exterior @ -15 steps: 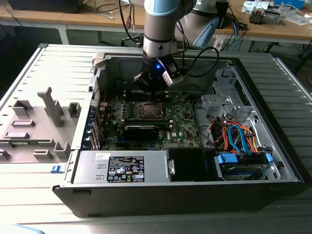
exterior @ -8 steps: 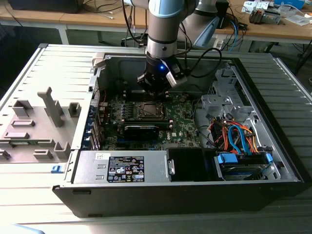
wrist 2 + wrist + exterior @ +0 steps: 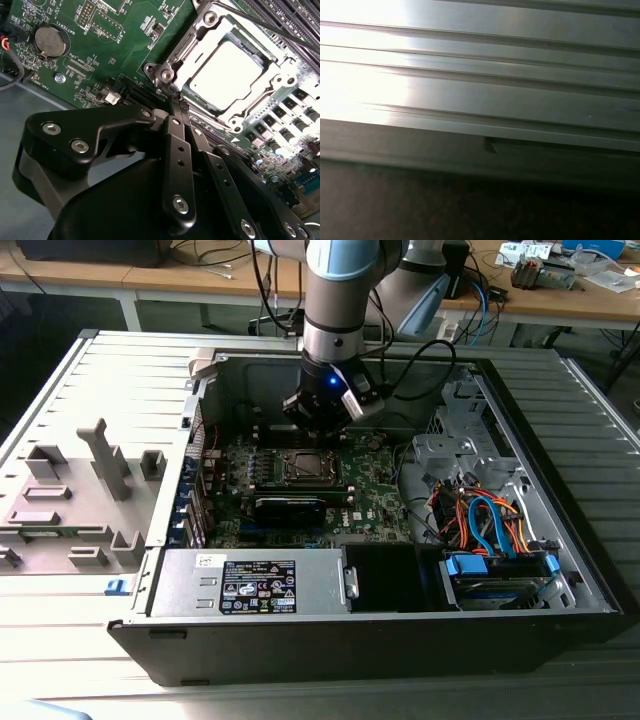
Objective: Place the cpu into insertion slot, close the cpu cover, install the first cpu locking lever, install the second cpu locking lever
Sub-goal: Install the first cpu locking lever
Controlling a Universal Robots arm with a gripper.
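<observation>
Green board, arm down inside the open computer case.

From the exterior view the gripper (image 3: 322,422) hangs just behind the insertion slot (image 3: 304,469). In the second wrist view the cpu (image 3: 228,73) sits in the slot under the lowered cpu cover (image 3: 280,82); the black fingers (image 3: 176,130) are pinched together, holding nothing. The first wrist view shows ribbed grey metal (image 3: 480,65).

The gripper (image 3: 176,107) was matte black with silver screw heads, and just past its closed fingertips the cpu (image 3: 227,75) showed a pale silver-grey top inside the shiny silver cpu cover (image 3: 200,37). The circuit board (image 3: 125,45) around them was dark green, speckled with fine white print and a silver coin cell (image 3: 50,41). The table top (image 3: 480,75) was grey with long parallel ribs.
</observation>
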